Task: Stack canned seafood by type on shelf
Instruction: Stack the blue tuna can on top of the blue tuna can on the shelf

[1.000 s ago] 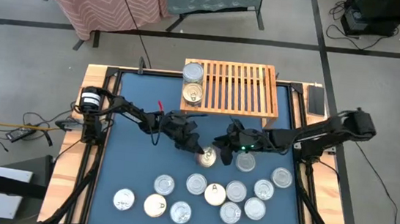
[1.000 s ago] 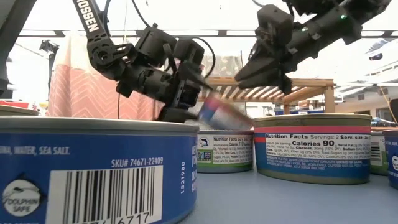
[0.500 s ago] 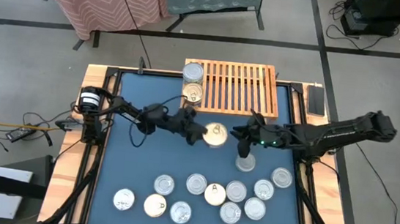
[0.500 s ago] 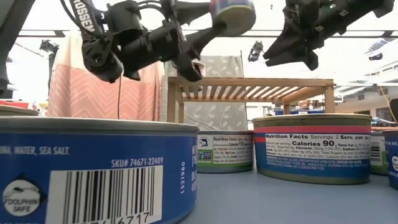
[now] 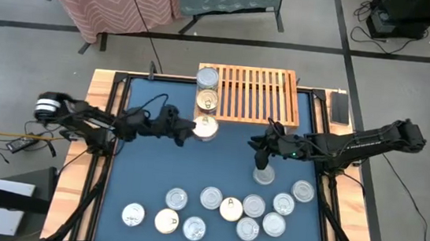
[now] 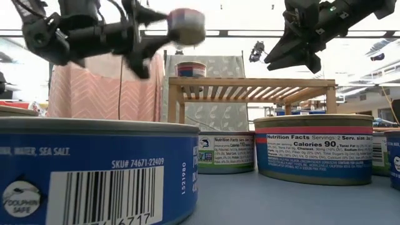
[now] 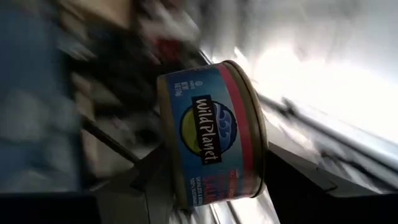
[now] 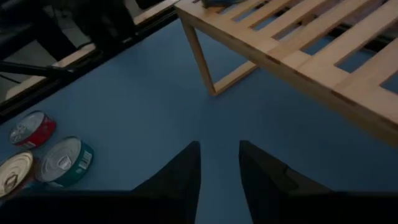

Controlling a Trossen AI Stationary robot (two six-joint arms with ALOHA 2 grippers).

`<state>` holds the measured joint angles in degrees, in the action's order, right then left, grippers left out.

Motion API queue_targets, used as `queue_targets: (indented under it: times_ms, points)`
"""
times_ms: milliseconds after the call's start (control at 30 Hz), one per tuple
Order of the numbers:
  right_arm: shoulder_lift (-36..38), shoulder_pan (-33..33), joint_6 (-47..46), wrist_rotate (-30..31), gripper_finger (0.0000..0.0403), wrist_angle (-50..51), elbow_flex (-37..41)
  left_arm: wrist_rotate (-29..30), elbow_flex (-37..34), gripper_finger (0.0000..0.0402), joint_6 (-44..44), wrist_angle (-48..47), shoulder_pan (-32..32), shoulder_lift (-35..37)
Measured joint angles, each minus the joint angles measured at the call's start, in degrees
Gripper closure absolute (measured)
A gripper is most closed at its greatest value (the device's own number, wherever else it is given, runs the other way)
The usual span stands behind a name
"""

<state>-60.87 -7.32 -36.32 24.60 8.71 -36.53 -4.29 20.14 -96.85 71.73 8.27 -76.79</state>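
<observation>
Between the fingers of the left end effector sits a Wild Planet can, blue label with a red band, grasped and lifted off the blue counter. Low view shows the same can held high, above the level of the shelf top. Just beyond that end effector is the front left corner of the wooden shelf; two cans already sit on the shelf's left end, one behind the other, directly past the held can.

Right end effector hovers off the counter near the shelf's front right leg, fingers parted by a narrow gap, nothing between them. One silver-topped can lies on the counter just below it, toward the near edge. Rest of the loose cans are clustered farther toward the near edge, well apart from both end effectors. Right wrist view catches a red can, a teal one and a cream-topped one beside them.
</observation>
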Motion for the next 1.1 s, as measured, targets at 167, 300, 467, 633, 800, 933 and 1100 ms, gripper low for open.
queue_targets:
  times_ms: [167, 300, 467, 633, 800, 933, 1100]
  points:
    - [-0.16, 0.22, -1.56, 1.21, 0.0289, -0.92, 0.0, 8.15, -1.62, 0.0184, 0.88, -10.79, 2.99, 6.97]
    - [-0.98, 0.29, -1.55, 1.55, 0.0289, -4.49, 0.0, 6.56, 1.0, 0.0184, 4.16, -11.26, 6.23, 7.97]
    - [-1.79, 0.38, -1.45, 1.68, 0.0289, -6.09, -0.02, 4.45, 5.05, 0.0184, 5.43, -11.81, 8.68, 7.99]
    - [-3.27, 0.38, -1.52, 1.77, 0.0289, -6.99, -0.02, 3.78, 7.73, 0.0183, 9.77, -20.11, 9.19, 7.99]
    - [-4.36, 0.38, -1.57, 1.77, 0.0289, -7.7, -0.02, 4.99, 8.2, 0.0183, 11.62, -26.96, 10.52, 7.84]
    - [-5.55, 0.38, -1.63, 1.77, 0.0289, -9.28, -0.02, 5.07, 8.11, 0.0183, 13.57, -22.96, 12.02, 7.83]
    - [-6.6, 0.38, -1.62, 1.77, 0.0289, -10.87, -0.01, 5.28, 8.17, 0.0183, 12.62, -22.95, 13.55, 8.41]
